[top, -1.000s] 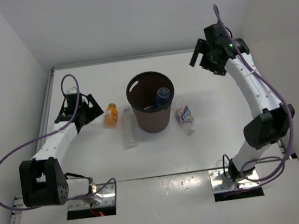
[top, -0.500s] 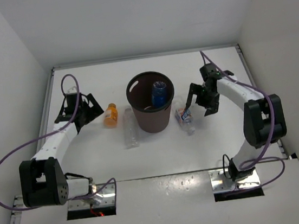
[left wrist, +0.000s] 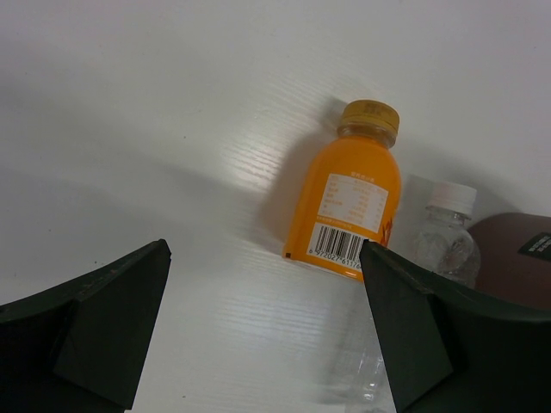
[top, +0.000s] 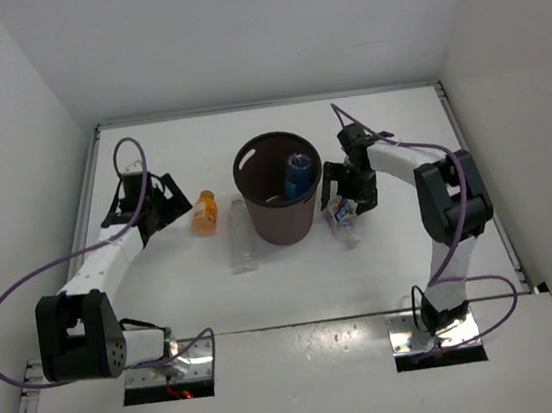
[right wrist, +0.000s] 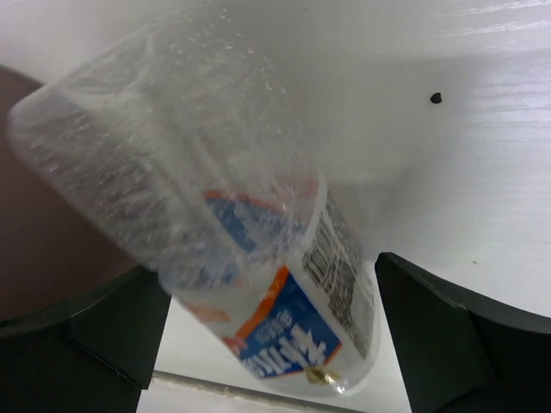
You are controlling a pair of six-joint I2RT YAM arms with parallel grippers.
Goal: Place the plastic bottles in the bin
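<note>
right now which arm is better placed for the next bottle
Right. The right gripper is open over the labelled clear bottle beside the bin, a finger on each side in the wrist view, so it likely only needs to close. The left gripper, also open, is short of the orange bottle.

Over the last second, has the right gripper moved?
Yes. The right gripper swung left and nearer, toward the brown bin, and now straddles the labelled bottle beside it.
</note>
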